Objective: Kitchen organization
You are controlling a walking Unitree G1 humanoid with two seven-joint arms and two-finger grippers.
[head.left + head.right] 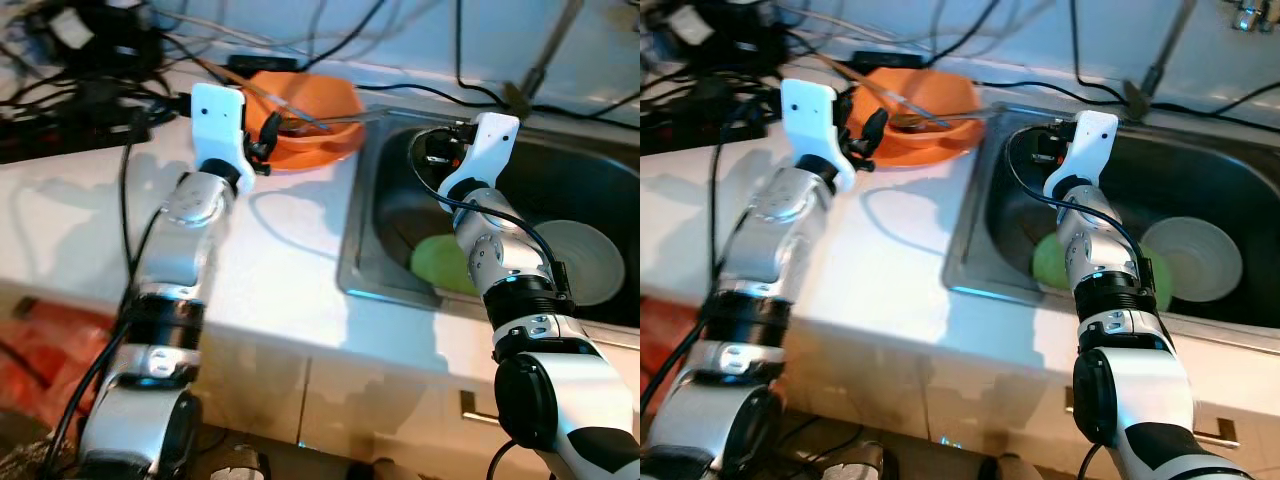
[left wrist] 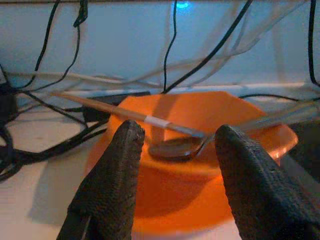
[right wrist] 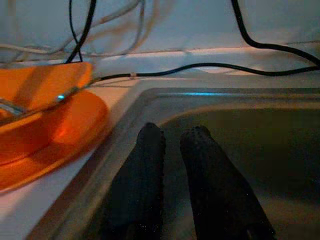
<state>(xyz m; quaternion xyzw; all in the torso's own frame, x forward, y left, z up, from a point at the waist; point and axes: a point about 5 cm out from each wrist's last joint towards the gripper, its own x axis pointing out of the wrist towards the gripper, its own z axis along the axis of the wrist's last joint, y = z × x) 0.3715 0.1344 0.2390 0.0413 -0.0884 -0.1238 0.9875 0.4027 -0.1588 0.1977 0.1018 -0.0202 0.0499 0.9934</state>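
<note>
Left eye view gives us the sink (image 1: 372, 232), then the orange bowl (image 1: 325, 135) at the surface's back edge beside it, a spoon (image 2: 172, 148) inside. Our left gripper (image 2: 175, 180) faces the bowl, jaws wide and empty; the right gripper (image 3: 172, 185), nearly closed, holds nothing over the sink. We judge the bowl's rim is next to grasp.

White counter (image 1: 290, 260) in front of the orange bowl (image 1: 320, 125) is bare, open approach. Spoon (image 2: 180, 147) and chopstick (image 2: 120, 114) lie across the bowl. Cables (image 1: 90, 70) clutter the counter's back-left corner. Sink (image 1: 590, 180): green plate (image 1: 440, 262) and white plate (image 1: 590, 262) on the floor, far side free.
</note>
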